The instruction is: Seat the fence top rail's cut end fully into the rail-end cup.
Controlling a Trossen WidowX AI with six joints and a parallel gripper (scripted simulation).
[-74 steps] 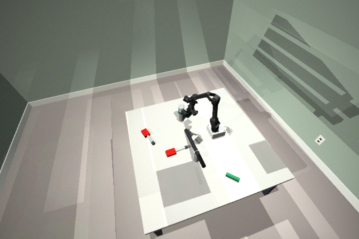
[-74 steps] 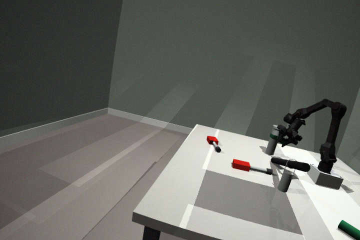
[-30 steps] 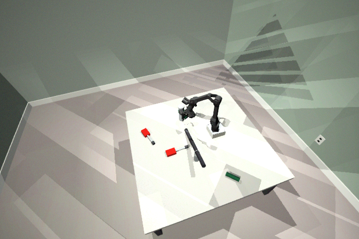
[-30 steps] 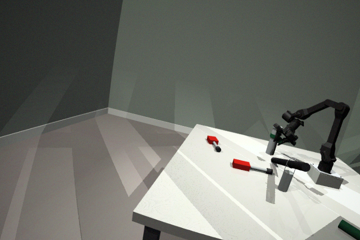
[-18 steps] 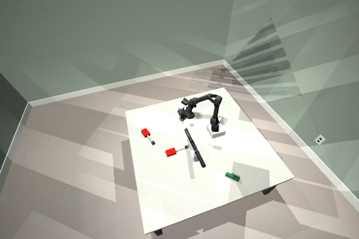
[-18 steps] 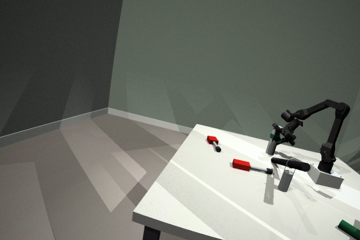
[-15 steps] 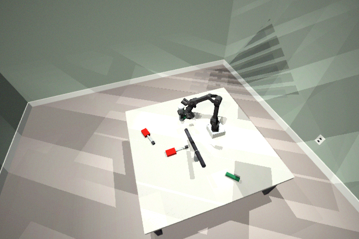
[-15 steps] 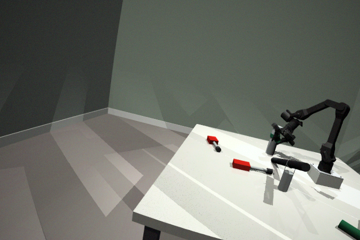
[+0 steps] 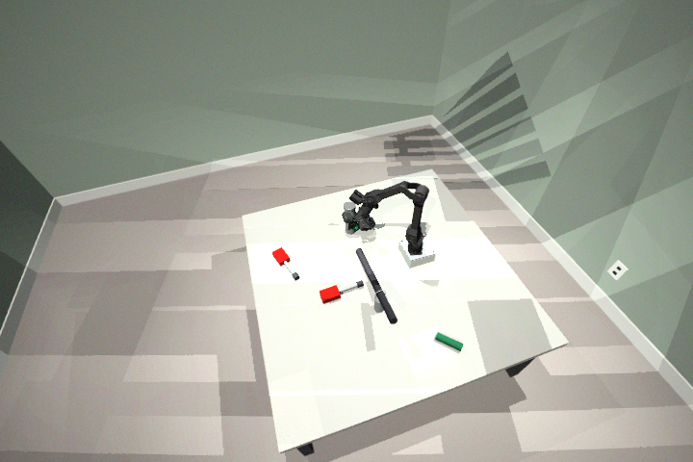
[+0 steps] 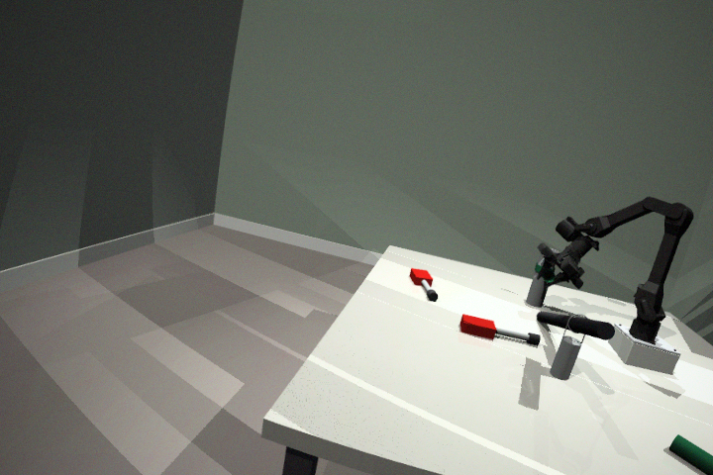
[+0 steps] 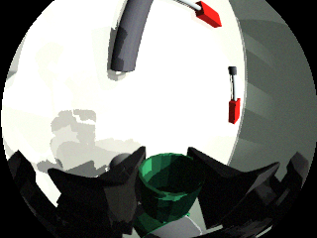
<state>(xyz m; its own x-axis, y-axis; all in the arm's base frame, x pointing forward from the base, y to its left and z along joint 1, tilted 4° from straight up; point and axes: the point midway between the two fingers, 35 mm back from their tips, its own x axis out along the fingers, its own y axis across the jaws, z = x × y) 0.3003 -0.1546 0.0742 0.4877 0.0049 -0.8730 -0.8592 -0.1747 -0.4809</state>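
Observation:
The dark rail lies through the thin loop above the short grey post. Its far end points toward the big post and stands apart from the cup. The big grey post stands upright at the back of the table. The green rail-end cup faces the wrist camera with its mouth open and empty. Part of the green band shows around the post. My gripper is shut on the cup, one finger on each side, and does not touch the rail.
Two red-ended tools with white shafts, one nearer and one farther, lie left of the rail. A green rod lies toward the table's front right. The arm's white base stands right of the rail.

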